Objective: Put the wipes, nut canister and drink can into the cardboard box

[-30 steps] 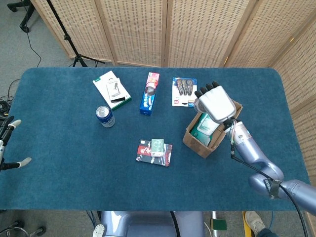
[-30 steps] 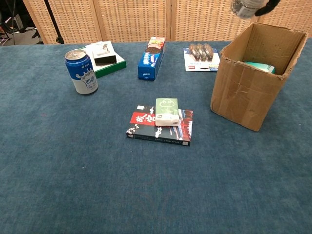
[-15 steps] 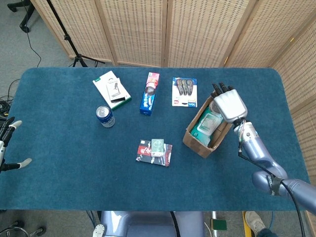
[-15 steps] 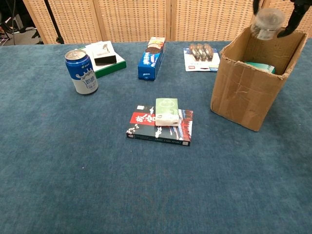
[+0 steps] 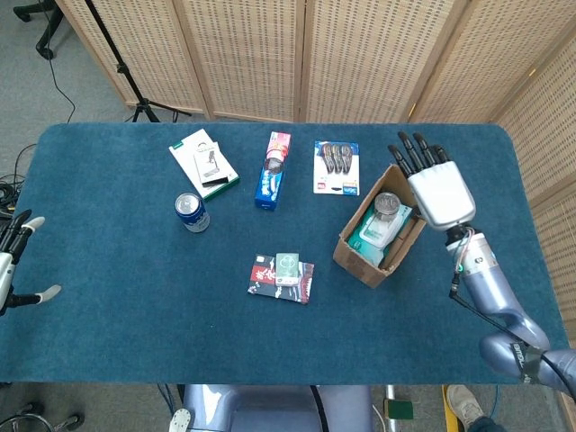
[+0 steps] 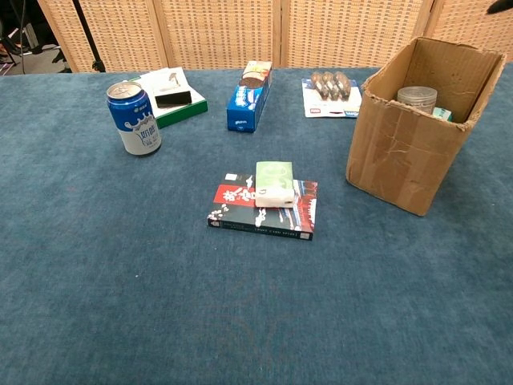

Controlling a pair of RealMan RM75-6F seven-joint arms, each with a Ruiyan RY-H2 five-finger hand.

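Observation:
The cardboard box [image 5: 355, 255] [image 6: 397, 160] stands open at the table's right. Inside it the teal wipes pack [image 5: 373, 232] lies flat, and the nut canister [image 5: 387, 205] [image 6: 417, 99] stands on it near the box's far corner. My right hand [image 5: 436, 184] hovers just right of the box, fingers spread, holding nothing. The blue and white drink can [image 5: 191, 212] [image 6: 135, 118] stands upright at the left middle. My left hand [image 5: 16, 261] sits at the table's left edge, fingers apart and empty. In the chest view only a dark tip of the right hand shows at the top right corner.
A book with a small green and white pack on it [image 5: 283, 275] [image 6: 268, 200] lies at centre front. At the back lie a green-edged box [image 5: 204, 164], a blue carton [image 5: 273, 169] and a blister card [image 5: 336, 167]. Folding screens stand behind the table.
My right hand carried the nut canister down into the box, let it go, and drew back to the right with fingers spread. The left hand barely moved.

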